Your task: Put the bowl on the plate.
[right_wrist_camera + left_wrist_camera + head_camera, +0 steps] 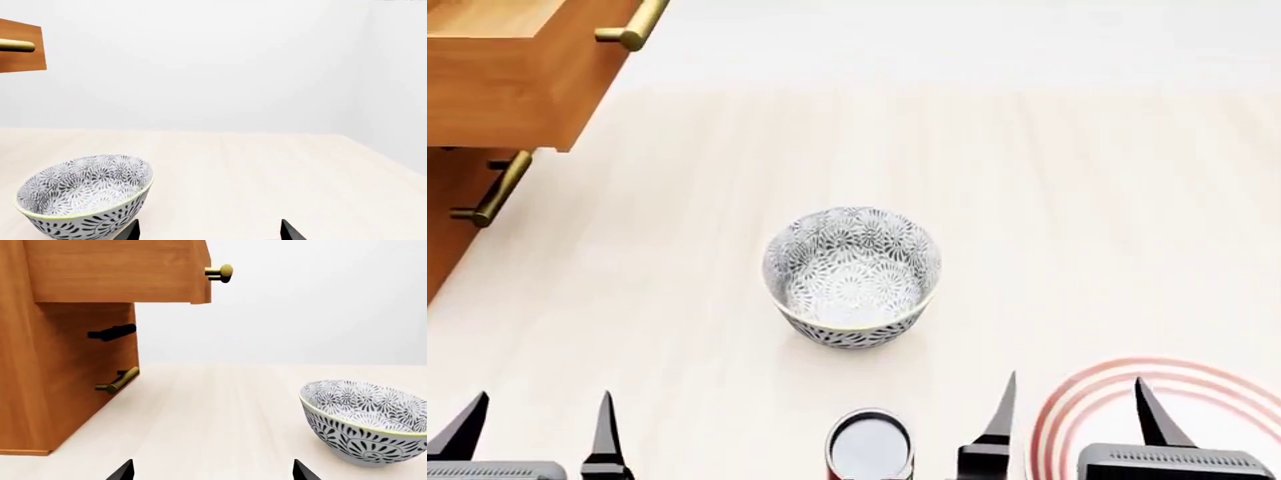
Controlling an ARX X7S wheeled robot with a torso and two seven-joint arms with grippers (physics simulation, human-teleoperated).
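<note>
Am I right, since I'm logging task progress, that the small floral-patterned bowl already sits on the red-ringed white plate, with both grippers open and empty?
Not quite. The head view shows the small floral-patterned bowl standing on the bare pale wooden table, apart from the red-ringed white plate. The left gripper and right gripper are indeed open and empty.

- Simulated home kitchen / dining setup: flat even render, no clutter.
- Pale wood tabletop point(1068, 200) w/ plain white wall point(320, 300) behind.
- Wooden cabinet point(40, 390), brass handles point(119, 381), top drawer point(507, 80) pulled open, well ahead of the left gripper point(534, 425) and to its outer side.
- Tableware: patterned bowl point(851, 275) ahead, between both grippers; red-ringed plate point(1081, 400) under the right gripper point(1074, 410).
- Food can point(870, 445) between the grippers, near the right one's inner finger.
</note>
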